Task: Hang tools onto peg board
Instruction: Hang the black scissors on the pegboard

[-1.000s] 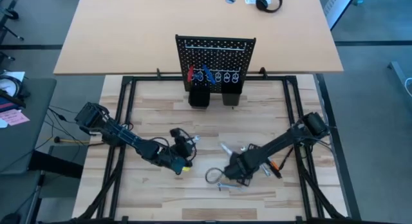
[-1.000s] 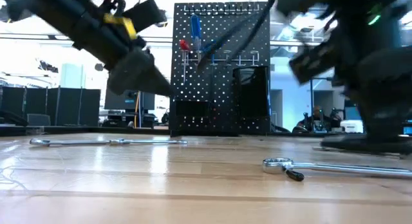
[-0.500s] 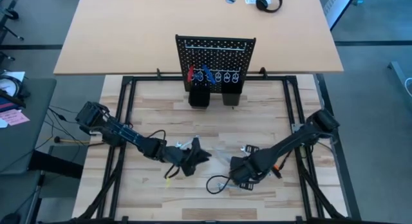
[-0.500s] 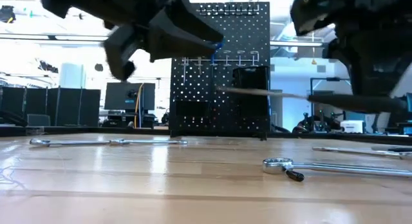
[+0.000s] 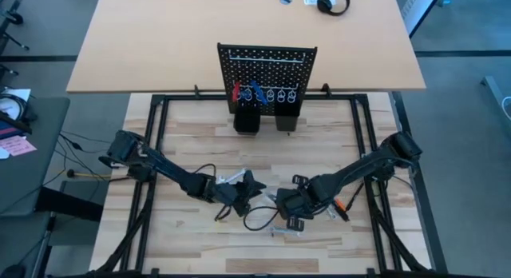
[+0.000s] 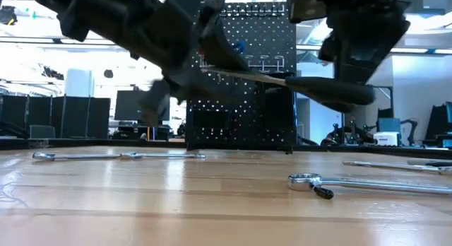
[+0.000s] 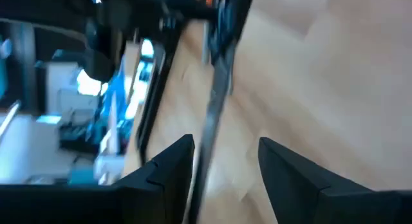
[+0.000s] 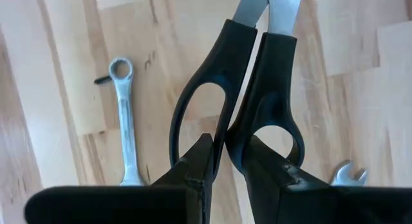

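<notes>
The black-handled scissors point(image 8: 248, 89) with silver blades are one pair, lifted off the pale wooden table point(image 5: 192, 142) and pinched at the handle loops by the right gripper point(image 8: 228, 153), whose two dark fingers press together on the inner bars of the loops. The long axis of the scissors runs level, handles at the right gripper and blade tips point(image 6: 212, 74) pointing straight toward the left gripper point(image 7: 222, 166). That gripper's two fingers stand spread, one to each side of the silver blade point(image 7: 212, 121), not yet closed on it. Beyond both grippers stands one upright black perforated peg board point(image 5: 267, 70), carrying one red-handled tool point(image 5: 235, 92) and one blue-handled tool point(image 5: 255, 91). Under the right gripper lies one silver ring wrench point(image 8: 123, 114), with an open wrench end point(image 8: 344, 172) just beside it. In the low view, two long silver wrenches point(image 6: 116, 155) lie end to end near the left gripper's side.
</notes>
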Tool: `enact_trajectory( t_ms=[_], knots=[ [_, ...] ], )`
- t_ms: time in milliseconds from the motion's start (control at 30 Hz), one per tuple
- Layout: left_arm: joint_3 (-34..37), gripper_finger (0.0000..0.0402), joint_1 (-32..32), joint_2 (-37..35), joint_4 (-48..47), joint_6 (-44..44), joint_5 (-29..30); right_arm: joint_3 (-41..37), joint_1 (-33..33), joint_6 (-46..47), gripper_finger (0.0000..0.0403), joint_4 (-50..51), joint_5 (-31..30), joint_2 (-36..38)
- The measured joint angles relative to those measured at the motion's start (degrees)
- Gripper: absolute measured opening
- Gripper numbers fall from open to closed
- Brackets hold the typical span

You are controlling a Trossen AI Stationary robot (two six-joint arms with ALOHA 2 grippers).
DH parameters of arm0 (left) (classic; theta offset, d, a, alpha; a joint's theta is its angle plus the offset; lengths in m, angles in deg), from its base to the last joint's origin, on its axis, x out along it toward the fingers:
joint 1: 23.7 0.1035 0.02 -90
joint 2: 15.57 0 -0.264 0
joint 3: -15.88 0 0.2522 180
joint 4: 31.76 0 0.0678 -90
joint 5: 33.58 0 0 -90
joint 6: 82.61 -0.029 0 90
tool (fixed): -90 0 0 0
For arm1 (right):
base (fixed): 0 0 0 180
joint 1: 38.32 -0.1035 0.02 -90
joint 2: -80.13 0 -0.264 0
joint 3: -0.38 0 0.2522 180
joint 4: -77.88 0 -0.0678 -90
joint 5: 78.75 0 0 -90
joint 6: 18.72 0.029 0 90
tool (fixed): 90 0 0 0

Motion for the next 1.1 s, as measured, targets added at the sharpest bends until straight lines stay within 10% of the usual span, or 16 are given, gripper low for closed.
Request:
enact_trajectory(
  t_ms=[500,1100],
  knots=[
    [-1.3,0.0007,-0.3,2.5,0.7,6.4,5.0,0.0,0.2,-0.3,0.0074,-1.6,0.6,0.0],
    [-1.2,0.0000,-0.3,2.6,0.2,18.6,4.6,0.0,0.3,-2.4,0.0182,-2.8,0.4,0.1]
  ],
)
